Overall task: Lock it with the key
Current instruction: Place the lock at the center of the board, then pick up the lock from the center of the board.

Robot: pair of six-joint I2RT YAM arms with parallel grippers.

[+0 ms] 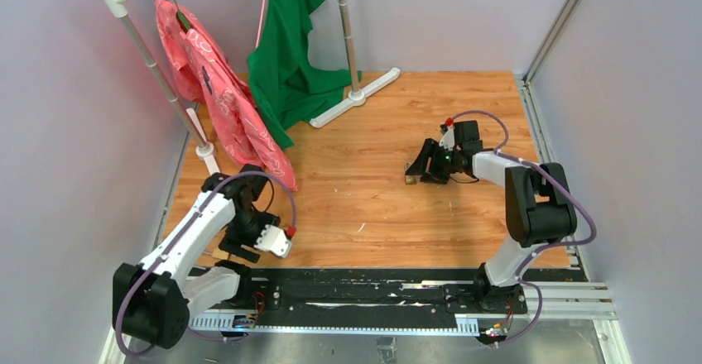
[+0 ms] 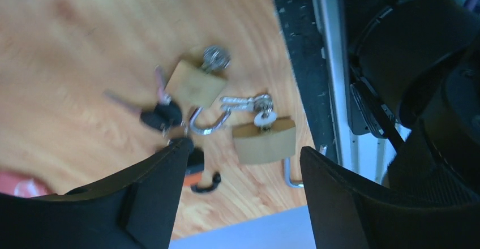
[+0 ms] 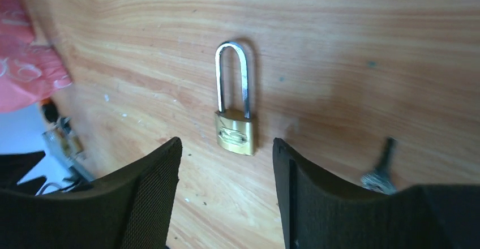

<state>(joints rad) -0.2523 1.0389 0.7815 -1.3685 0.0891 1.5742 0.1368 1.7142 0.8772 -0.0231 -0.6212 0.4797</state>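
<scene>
Padlock [image 3: 235,131], brass-bodied with a long steel shackle seated at both legs, lies flat on the wooden table [image 3: 351,45] just ahead of the right gripper [image 3: 226,170], centred in the gap between its two dark fingers [image 3: 153,187]; the fingers stand apart and hold nothing; a single key [image 3: 380,170] lies on the wood just off one fingertip, apart from the padlock.

Near the left gripper [image 2: 243,172], whose jaws are likewise spread and empty, lies a small heap: two more brass padlocks [image 2: 195,84] [image 2: 265,141], one with its shackle swung open, some keys on a ring [image 2: 246,103] and a dark fob [image 2: 164,115]; this view is blurred, so finer detail is unclear.

Judging by the layout, the step in hand is picking up; the next move seems to call for one gripper to steady a lock body while the other takes a key by its bow and lines its blade up with the keyway, which is fiddly work for wide fingers.

From above, the right arm [image 1: 530,190] reaches forward and bends inward, wrist low over the table; the left arm [image 1: 199,232] is folded close to its base, wrist tipped down near the table's near edge, beside a clothes rack [image 1: 149,50] hung with a pink garment [image 1: 223,99] and a green one [image 1: 286,58].
</scene>
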